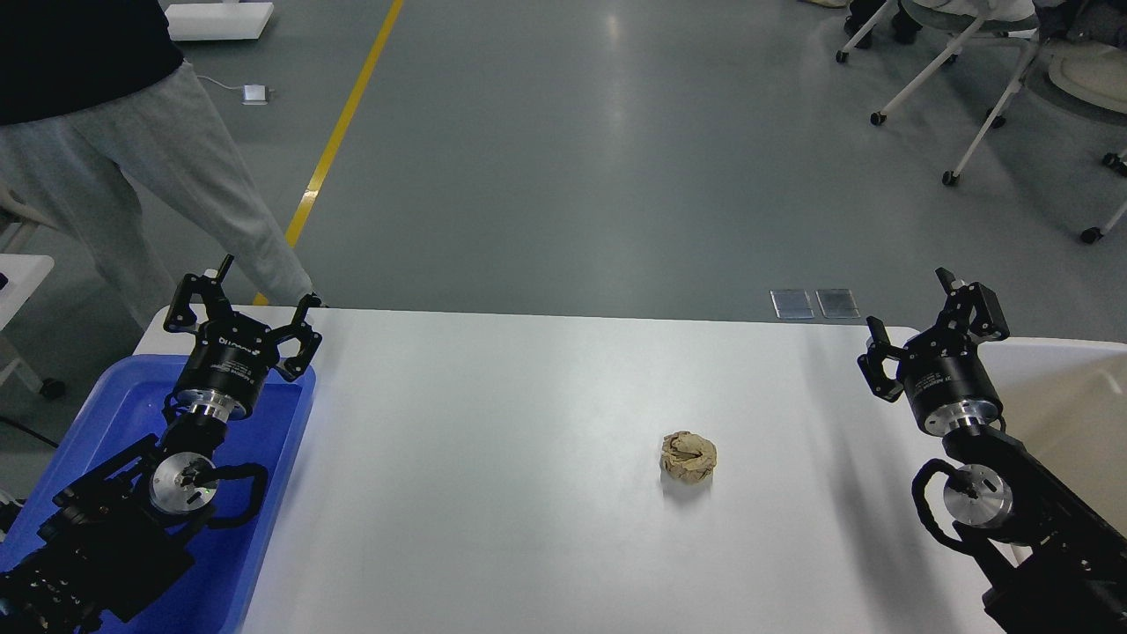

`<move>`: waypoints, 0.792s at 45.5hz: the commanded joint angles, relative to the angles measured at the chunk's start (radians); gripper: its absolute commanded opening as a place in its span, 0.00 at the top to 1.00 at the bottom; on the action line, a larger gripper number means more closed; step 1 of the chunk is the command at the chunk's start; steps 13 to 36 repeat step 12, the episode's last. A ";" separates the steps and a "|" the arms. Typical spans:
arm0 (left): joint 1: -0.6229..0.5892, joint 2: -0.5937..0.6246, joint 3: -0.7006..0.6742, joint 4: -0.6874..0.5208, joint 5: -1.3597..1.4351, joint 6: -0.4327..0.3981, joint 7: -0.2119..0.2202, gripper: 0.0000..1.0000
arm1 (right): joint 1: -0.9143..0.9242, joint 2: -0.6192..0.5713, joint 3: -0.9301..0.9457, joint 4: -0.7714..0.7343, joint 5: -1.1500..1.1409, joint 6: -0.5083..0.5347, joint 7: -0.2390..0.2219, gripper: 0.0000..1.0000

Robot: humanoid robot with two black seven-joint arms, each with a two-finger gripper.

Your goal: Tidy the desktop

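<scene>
1. Desktop counter (pixel 528 396): a wide, glossy white top with rounded corners fills the lower half of the head view, running from the blue tray on the left to the beige bin on the right.
2. Left tool (pixel 245 299) hangs over the far end of the blue plastic tray (pixel 273 493), near the counter's far left corner; its two black fingers are spread wide apart and nothing is between them.
3. Right tool (pixel 911 308) is raised near the counter's far right corner, just beside the beige bin (pixel 1079 414); its fingers also stand apart, released, gripping nothing.
4. Both black arms come in from the lower corners, the left one lying above the tray, the right one along the counter's right edge in front of the bin.
5. A crumpled ball of brown paper (pixel 688 456) lies on the counter right of centre, between the two tools, nearer the right one and touching neither.
6. Beyond the counter's far edge is grey floor with a yellow line (pixel 339 145).
7. A person in light grey trousers (pixel 132 167) stands at the upper left, behind the left tool.
8. Wheeled chair legs (pixel 968 88) show at the upper right.
</scene>
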 commanded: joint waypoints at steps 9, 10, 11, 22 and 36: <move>0.001 0.000 0.000 0.000 0.000 0.000 0.000 0.00 | 0.005 0.013 0.000 0.006 -0.002 0.001 0.003 0.00; 0.001 0.000 0.000 0.000 0.000 0.000 0.000 0.00 | 0.007 0.013 0.000 0.006 -0.002 0.001 0.001 0.00; 0.001 0.000 0.000 0.000 0.000 0.000 0.000 0.00 | 0.008 0.013 0.000 0.006 -0.002 0.001 0.003 0.00; 0.001 0.000 0.000 0.000 0.000 0.000 0.000 0.00 | 0.008 0.013 0.000 0.006 -0.002 0.001 0.003 0.00; 0.001 0.000 0.000 0.000 0.000 0.000 0.000 0.00 | 0.008 0.013 0.000 0.006 -0.002 0.001 0.003 0.00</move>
